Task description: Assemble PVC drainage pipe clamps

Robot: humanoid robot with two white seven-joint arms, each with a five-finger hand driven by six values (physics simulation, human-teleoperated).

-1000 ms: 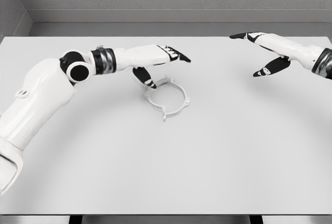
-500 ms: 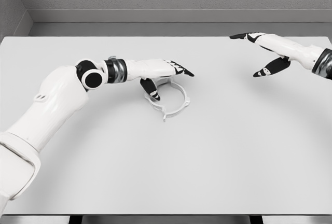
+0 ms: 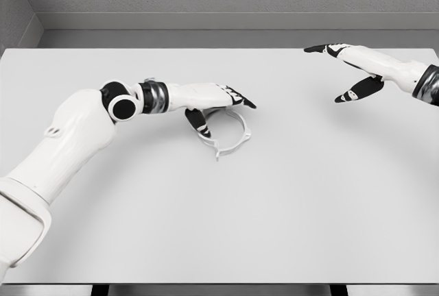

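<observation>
White surface, nothing near the front edge but the left arm coming in from lower left. Mid-surface: white pipe clamp ring lying flat, approx centre-left. Left hand sits over the ring's rear-left part, fingers stretched out flat w/ dark tips pointing right, thumb angled down at the ring's left rim; not gripping it. Further back, far right: right hand held above the surface, fingers spread & holding nothing, well apart from the ring.
</observation>
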